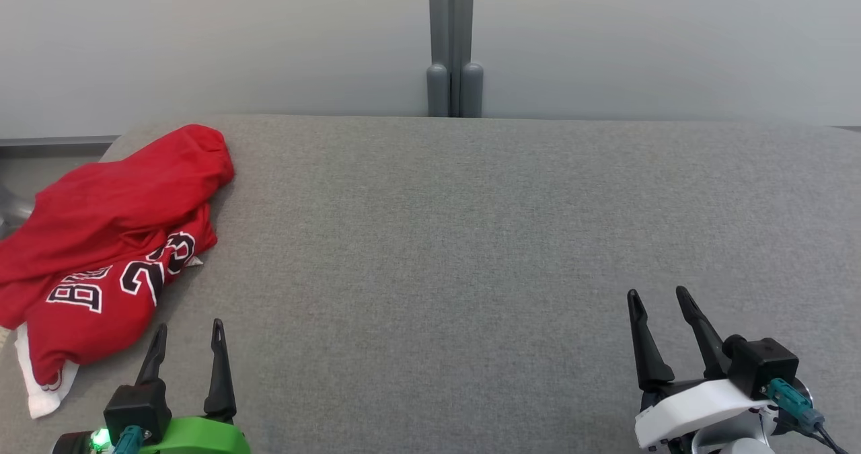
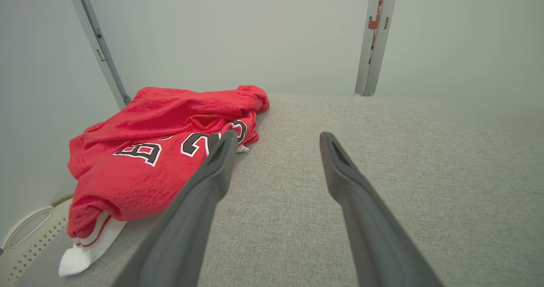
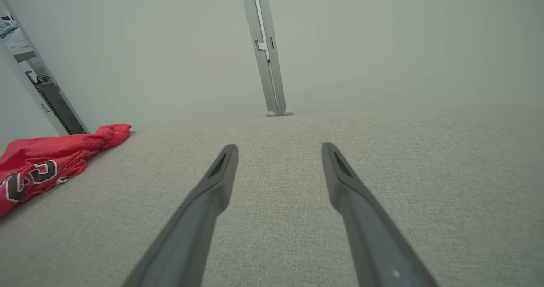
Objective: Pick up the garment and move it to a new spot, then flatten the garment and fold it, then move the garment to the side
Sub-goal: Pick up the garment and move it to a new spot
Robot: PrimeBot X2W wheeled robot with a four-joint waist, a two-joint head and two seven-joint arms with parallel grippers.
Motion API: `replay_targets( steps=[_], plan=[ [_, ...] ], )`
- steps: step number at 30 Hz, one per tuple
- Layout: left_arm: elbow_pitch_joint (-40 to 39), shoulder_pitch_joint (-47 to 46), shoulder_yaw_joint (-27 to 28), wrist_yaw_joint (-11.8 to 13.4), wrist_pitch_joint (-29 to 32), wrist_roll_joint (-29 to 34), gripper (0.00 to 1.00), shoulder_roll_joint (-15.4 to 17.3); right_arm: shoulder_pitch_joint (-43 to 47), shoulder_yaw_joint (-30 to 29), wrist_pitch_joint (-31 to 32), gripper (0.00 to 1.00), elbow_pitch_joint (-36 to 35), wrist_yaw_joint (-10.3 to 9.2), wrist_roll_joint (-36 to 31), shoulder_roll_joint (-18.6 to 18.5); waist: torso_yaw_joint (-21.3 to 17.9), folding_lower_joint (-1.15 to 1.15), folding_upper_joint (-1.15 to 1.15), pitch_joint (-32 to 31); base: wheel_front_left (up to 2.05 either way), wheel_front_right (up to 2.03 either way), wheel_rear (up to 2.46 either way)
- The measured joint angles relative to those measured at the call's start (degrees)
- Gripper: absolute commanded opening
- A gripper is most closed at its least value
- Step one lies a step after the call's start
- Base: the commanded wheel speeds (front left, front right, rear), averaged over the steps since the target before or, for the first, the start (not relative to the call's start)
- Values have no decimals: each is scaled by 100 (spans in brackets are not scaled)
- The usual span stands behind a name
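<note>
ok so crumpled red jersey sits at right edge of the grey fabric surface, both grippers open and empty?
Wrong side: the crumpled red jersey lies at the left edge of the grey fabric surface, per the head view; left gripper and right gripper are open and empty.

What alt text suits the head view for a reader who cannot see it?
A crumpled red garment with black-and-white lettering lies at the left edge of a grey fabric surface. The left gripper, open, is just below and right of it; the right gripper, also open, is at lower right, far from it.
</note>
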Motion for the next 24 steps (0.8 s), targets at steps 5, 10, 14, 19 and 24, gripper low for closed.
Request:
replay_targets(
  steps=[5, 10, 14, 19, 24],
  plan=[
    [36, 9, 45, 42, 0, 12, 100, 24, 8, 41, 0, 100, 33, 0, 7, 0, 254, 0, 0, -8, 0, 0, 0],
    [63, 22, 54, 64, 0, 22, 100, 32, 30, 78, 0, 100, 47, 0, 7, 1, 541, 0, 0, -16, 0, 0, 0],
    [86, 21, 67, 85, 0, 37, 100, 41, 41, 94, 0, 100, 66, 0, 8, 0, 773, 0, 0, -12, 0, 0, 0],
    [92, 25, 113, 132, 1, 51, 100, 82, 61, 124, -1, 100, 97, 0, 36, 1, 1096, 0, 0, -11, 0, 0, 0],
    [85, 44, 147, 157, 0, 55, 100, 118, 85, 155, 0, 100, 137, 0, 60, 1, 1422, 0, 0, -33, 0, 0, 0]
  ],
)
